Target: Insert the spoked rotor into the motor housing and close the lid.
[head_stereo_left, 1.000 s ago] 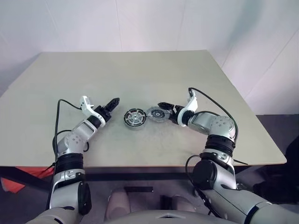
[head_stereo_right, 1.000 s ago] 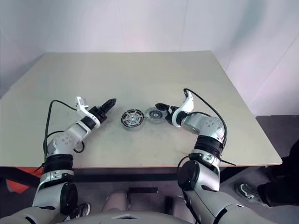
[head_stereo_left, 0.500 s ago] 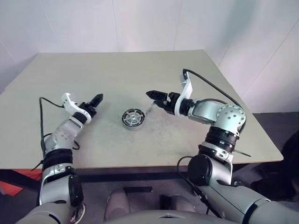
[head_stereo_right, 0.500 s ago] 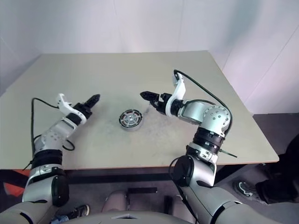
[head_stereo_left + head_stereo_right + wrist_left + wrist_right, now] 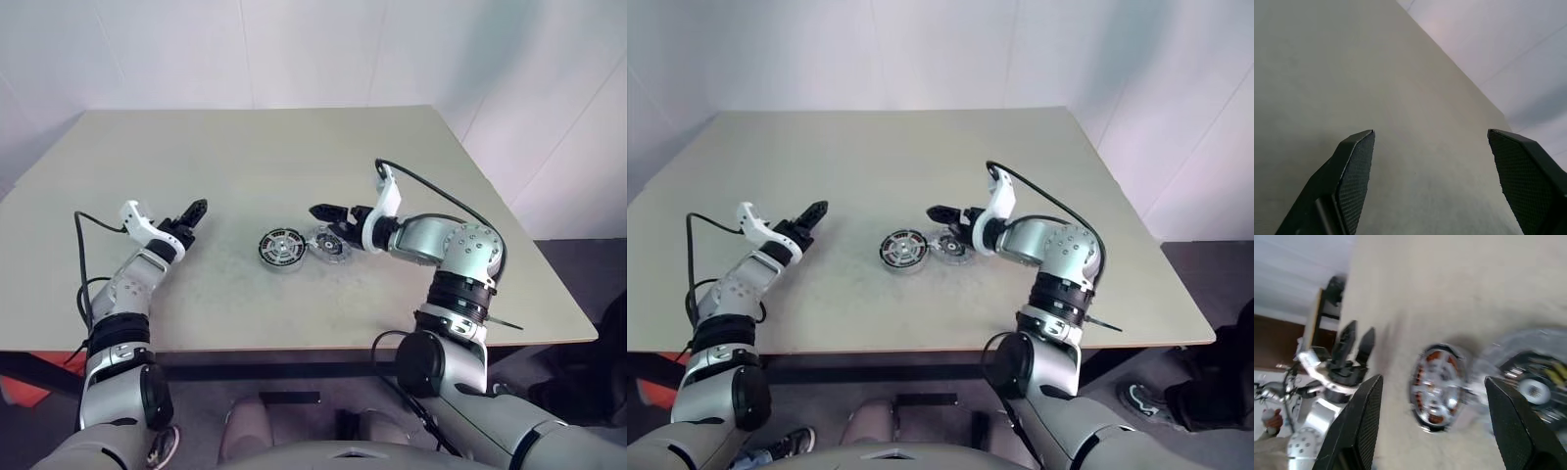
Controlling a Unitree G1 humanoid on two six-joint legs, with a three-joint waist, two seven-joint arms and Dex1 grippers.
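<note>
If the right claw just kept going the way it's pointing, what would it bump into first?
Probably the motor housing: it lies between the open fingers of the right claw in the wrist view. The lid sits just beneath the claw, so depth is uncertain.

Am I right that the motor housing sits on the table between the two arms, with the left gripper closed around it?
Not quite: the motor housing does sit on the table between the arms, but the left gripper is open and well clear of it, as the left eye view shows.

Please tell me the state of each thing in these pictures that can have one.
Motor housing: flat on the table, uncovered.
Lid: beside the motor housing, not on it.
Left gripper: open, empty.
Right gripper: open, holding nothing, near the lid.
</note>
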